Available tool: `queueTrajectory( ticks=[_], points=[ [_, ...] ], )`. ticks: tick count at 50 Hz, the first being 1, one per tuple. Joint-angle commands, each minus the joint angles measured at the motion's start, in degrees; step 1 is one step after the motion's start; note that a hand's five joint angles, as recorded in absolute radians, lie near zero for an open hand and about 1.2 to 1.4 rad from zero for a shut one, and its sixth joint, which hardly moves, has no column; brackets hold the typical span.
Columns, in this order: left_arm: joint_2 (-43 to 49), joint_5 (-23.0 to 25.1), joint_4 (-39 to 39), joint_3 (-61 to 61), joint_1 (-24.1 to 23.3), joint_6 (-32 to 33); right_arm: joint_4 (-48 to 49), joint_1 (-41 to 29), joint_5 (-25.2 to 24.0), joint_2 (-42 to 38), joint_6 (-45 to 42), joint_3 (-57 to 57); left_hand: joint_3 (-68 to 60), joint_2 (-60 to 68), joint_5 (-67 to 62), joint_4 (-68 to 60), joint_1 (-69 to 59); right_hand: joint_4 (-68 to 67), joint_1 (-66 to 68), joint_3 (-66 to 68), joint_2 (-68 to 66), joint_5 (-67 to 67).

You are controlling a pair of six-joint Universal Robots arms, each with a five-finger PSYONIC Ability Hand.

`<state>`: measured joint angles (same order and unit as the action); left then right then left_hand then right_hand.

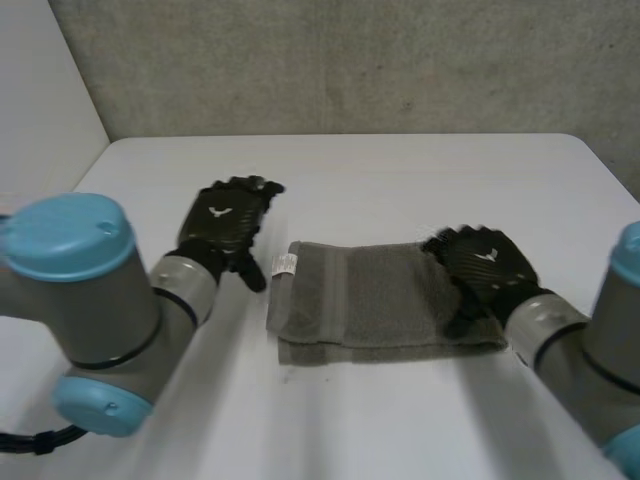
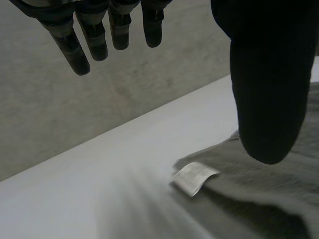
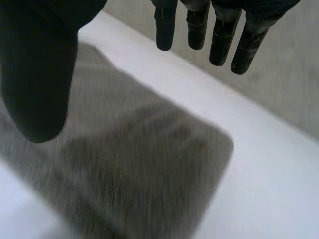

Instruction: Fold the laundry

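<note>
The fingers [image 2: 68, 45] of the left hand [image 1: 228, 225] are straight and a little spread, and the thumb [image 2: 269, 94] stands apart from them. They hold nothing. This hand hangs over the bare surface just beside the left end of the grey-green folded towel of fluffy cloth [image 1: 370, 300], near the small white tag [image 2: 194, 177] that sticks out at that end's far corner. I think it waits there so it can take that end for the next fold.

The fingers [image 3: 199, 25] of the right hand [image 1: 485, 265] are straight too, with the thumb [image 3: 40, 74] well apart, and nothing is pinched between them. This hand is over the right end of the towel. I cannot tell if its palm presses the cloth or just hangs above it. Maybe it is there to smooth the cloth flat.

The towel lies on the white surface [image 1: 400, 170], between the two hands. It is already folded into a long band, with layers showing along the near edge. One more fold, end over end, could be left. The cloth is soft and floppy, so a corner might slip from a light pinch
</note>
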<state>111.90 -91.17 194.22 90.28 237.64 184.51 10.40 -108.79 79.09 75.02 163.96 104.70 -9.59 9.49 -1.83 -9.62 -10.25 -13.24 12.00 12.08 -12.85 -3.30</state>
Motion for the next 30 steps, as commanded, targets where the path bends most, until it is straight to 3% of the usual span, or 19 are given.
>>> queueTrajectory(
  ticks=[1,2,3,5,6,7,12,15,22,30],
  points=[
    [7.3,-0.6,0.0,-3.9,-3.5,0.6,0.9,7.3,-3.0,-2.1,-4.1,4.6,-0.6,0.7,1.6,-0.6,0.0,-2.1,3.3,3.2,-2.4,-2.0],
    [7.3,-0.6,0.0,-3.9,-3.5,0.6,1.6,7.8,-2.9,-3.6,-6.3,5.0,-0.6,0.7,1.6,-0.6,0.0,-13.0,14.3,14.2,-13.4,-13.0],
    [7.6,-0.6,0.0,-3.5,-3.6,0.6,1.6,7.8,-2.9,-3.7,-6.3,5.0,-0.6,0.7,1.6,-0.6,0.0,-13.2,14.4,14.3,-13.5,-13.1],
    [7.7,-0.4,0.0,-3.1,-3.6,0.5,3.1,9.8,-3.3,-5.7,-9.8,5.1,-0.5,0.6,1.8,-0.4,0.2,-47.1,48.4,48.3,-47.5,-47.1],
    [7.7,-0.4,0.0,-2.7,-3.5,0.4,3.1,9.8,-3.3,-5.7,-9.8,5.1,-0.5,0.6,1.8,-0.4,0.2,-47.3,48.5,48.5,-47.7,-47.2],
    [7.7,-0.4,0.0,-2.7,-3.5,0.4,4.3,10.7,-3.5,-6.3,-11.5,4.7,-0.5,0.6,1.8,-0.4,0.2,-66.6,67.8,67.7,-67.0,-66.5],
    [6.3,-0.5,0.0,-1.4,-3.1,0.2,10.4,10.9,-2.5,-5.8,-16.7,3.7,-0.4,0.5,1.8,-0.4,0.3,-66.8,68.0,67.9,-67.2,-66.7],
    [4.5,-0.5,0.0,-0.4,-2.7,0.1,13.2,7.5,-1.9,-4.4,-20.4,2.0,-0.4,0.5,1.8,-0.4,0.3,-66.8,68.0,67.9,-67.2,-66.7],
    [1.4,-2.9,0.1,0.9,-1.9,0.0,13.8,-14.0,-2.7,-5.3,-22.7,-6.6,-0.4,0.5,1.8,-0.4,0.3,-66.8,68.0,67.9,-67.2,-66.7],
    [0.8,-9.9,0.0,1.6,-0.9,-0.1,13.1,-26.8,-3.6,-14.3,-23.3,-8.6,-0.4,0.5,1.8,-0.4,0.3,-66.8,68.0,67.9,-67.2,-66.7]
  ],
)
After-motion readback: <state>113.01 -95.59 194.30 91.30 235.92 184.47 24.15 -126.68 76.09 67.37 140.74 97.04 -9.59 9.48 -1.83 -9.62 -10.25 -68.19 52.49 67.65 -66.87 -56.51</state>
